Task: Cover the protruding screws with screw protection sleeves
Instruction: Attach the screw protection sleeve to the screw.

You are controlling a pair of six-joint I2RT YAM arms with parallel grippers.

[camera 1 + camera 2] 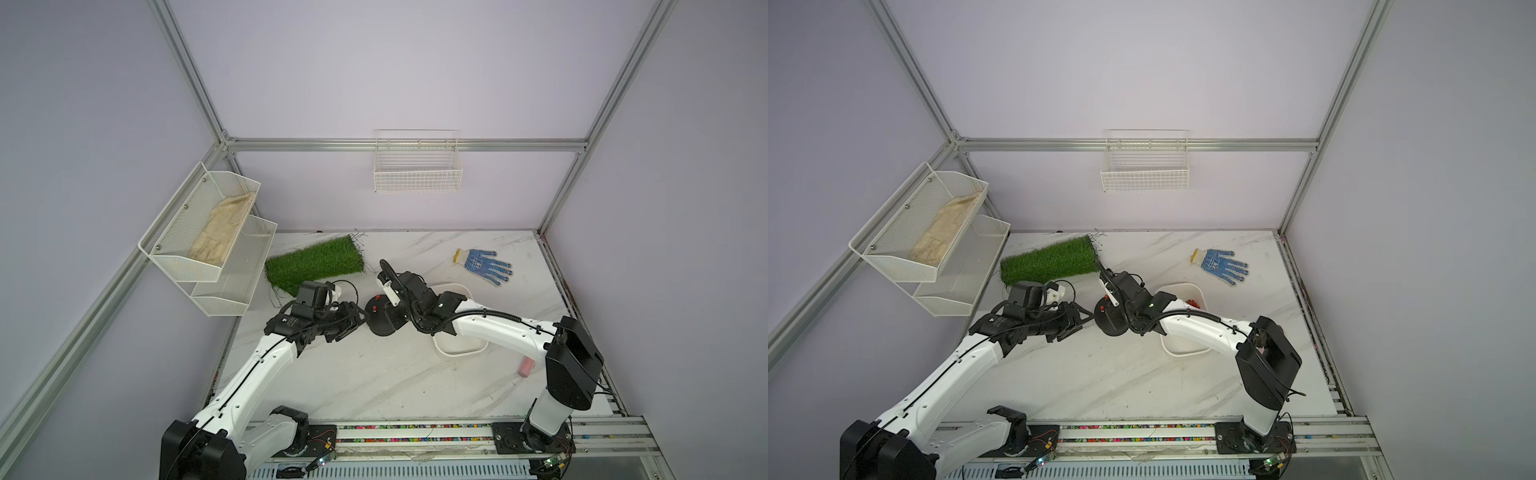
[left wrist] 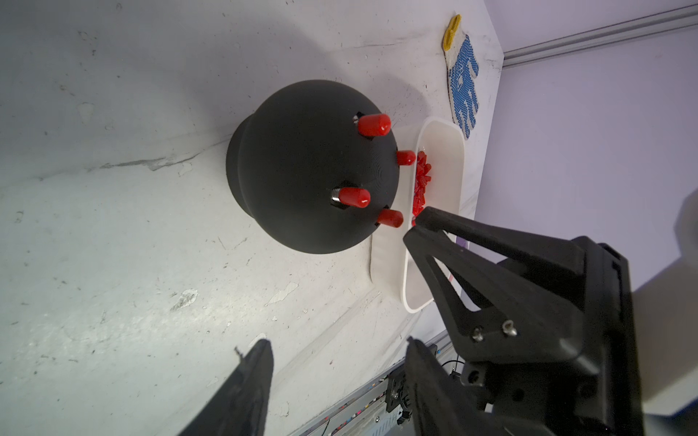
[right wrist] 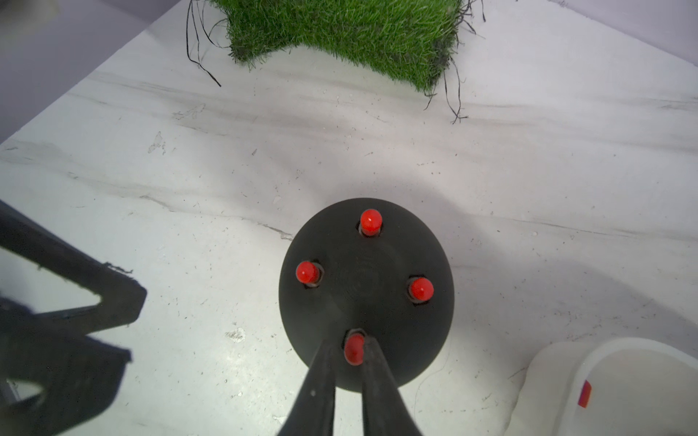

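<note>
Right gripper (image 3: 352,341), lower centre: black jaws flank one red plastic sleeve (image 3: 355,353) on black round dome base (image 3: 362,287); whether pinching, cannot tell. Left gripper (image 2: 336,377) gapes empty, bottom edge.

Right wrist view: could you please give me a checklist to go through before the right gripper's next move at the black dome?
1. Four red sleeves on the black dome: ok.
2. All seated fully: not ok; in the left wrist view one sleeve leaves bare screw thread at its foot.
3. Right gripper clear of the nearest sleeve: cannot tell; its fingers flank it closely.
4. Left gripper open, apart from the dome: ok.
5. Spare sleeves in the white tray: ok.
</note>
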